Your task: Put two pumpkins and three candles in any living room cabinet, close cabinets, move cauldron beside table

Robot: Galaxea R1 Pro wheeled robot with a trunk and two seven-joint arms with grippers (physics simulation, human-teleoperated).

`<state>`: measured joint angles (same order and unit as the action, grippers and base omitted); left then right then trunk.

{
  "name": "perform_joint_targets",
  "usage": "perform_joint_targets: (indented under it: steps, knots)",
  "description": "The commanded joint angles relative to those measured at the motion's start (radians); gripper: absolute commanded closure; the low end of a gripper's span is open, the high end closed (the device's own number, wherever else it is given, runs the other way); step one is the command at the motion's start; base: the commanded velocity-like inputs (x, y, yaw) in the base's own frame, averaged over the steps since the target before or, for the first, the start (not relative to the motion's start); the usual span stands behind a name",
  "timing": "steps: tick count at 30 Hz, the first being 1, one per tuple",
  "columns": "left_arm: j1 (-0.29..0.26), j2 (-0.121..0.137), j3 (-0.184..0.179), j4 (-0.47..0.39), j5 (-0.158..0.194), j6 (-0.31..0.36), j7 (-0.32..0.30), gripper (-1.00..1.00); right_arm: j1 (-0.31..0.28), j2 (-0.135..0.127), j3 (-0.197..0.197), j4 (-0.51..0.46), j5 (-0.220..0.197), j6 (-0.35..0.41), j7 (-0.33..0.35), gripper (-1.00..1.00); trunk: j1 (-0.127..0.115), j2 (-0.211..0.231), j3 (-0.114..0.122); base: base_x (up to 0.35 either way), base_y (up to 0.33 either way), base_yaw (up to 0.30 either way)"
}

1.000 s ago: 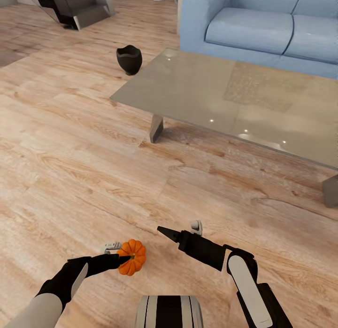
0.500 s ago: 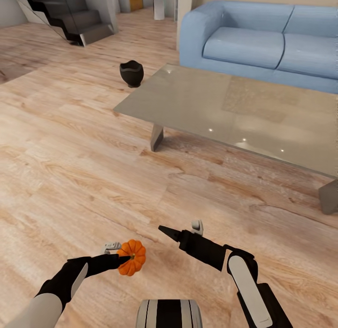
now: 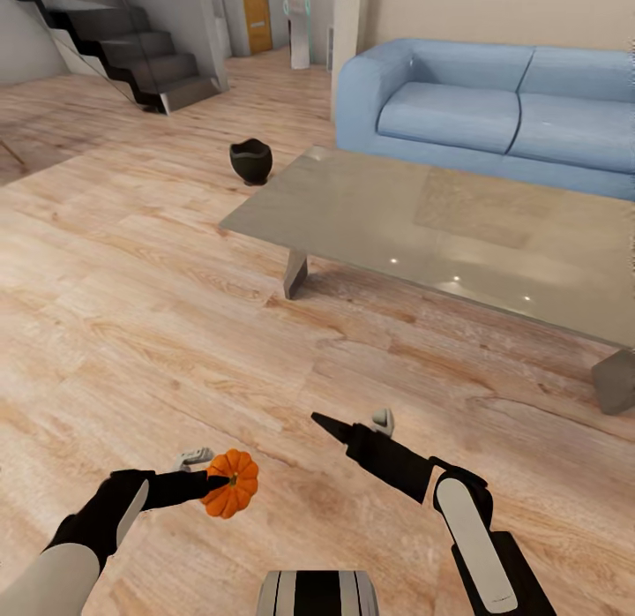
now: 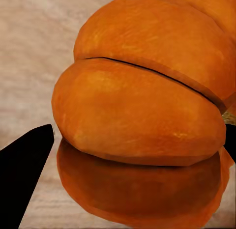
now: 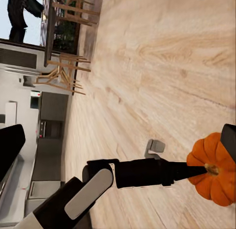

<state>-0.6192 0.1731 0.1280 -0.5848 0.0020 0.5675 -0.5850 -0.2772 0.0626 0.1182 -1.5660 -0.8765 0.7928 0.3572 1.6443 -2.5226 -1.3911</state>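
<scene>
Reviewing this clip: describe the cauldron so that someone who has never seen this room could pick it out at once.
Start from the long glass-topped table in front of the blue sofa. Just off the table's far left corner, toward the staircase, the cauldron stands on the wooden floor. It is the small round black pot with a wide mouth, unlike the orange pumpkin held in the left pincer.

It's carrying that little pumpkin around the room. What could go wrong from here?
The pumpkin is round and ribbed, held by the left gripper above the wood floor; if the pinch is shallow, it could slip out and roll away. The glass coffee table stands ahead, so an arm or the base might bump its corner while driving. The empty right gripper points inward near the pumpkin and could knock it.
</scene>
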Motion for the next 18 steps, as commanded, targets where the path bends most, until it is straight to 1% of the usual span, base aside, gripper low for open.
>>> perform_joint_targets:
  steps: [1, 3, 6, 10, 16, 18]
  knots:
    - [0.0, 0.0, 0.004, -0.002, 0.0, 0.012, -0.006, 1.0, 0.0, 0.0, -0.001, 0.0, 0.001, 0.004, -0.001, -1.0, -0.001, 0.0, 0.003, -0.04, 0.0, -0.016]
    - [0.0, 0.001, 0.004, -0.004, 0.0, 0.016, -0.006, 1.0, 0.0, 0.001, 0.003, 0.0, 0.0, 0.004, -0.005, -1.0, -0.002, 0.0, 0.011, -0.015, 0.0, -0.139]
    - [0.0, 0.005, 0.004, -0.004, 0.001, 0.017, -0.006, 1.0, 0.0, 0.001, 0.004, 0.0, 0.0, 0.003, -0.006, -1.0, -0.003, 0.001, 0.023, -0.005, 0.0, -0.234]
    - [0.0, 0.017, 0.005, -0.004, 0.002, 0.017, -0.006, 1.0, 0.0, 0.0, 0.004, 0.0, -0.001, 0.003, -0.006, -1.0, -0.005, 0.002, 0.038, -0.001, 0.0, -0.278]
    - [0.0, 0.022, 0.005, -0.005, 0.003, 0.018, -0.006, 1.0, 0.0, 0.0, 0.005, 0.0, -0.001, 0.003, -0.004, -1.0, -0.007, 0.004, 0.061, 0.0, 0.0, -0.287]
    - [0.0, 0.023, 0.005, -0.004, 0.003, 0.018, -0.006, 1.0, 0.0, 0.0, 0.002, 0.0, -0.001, 0.003, -0.004, -1.0, -0.008, 0.004, 0.069, -0.174, 0.0, -0.128]
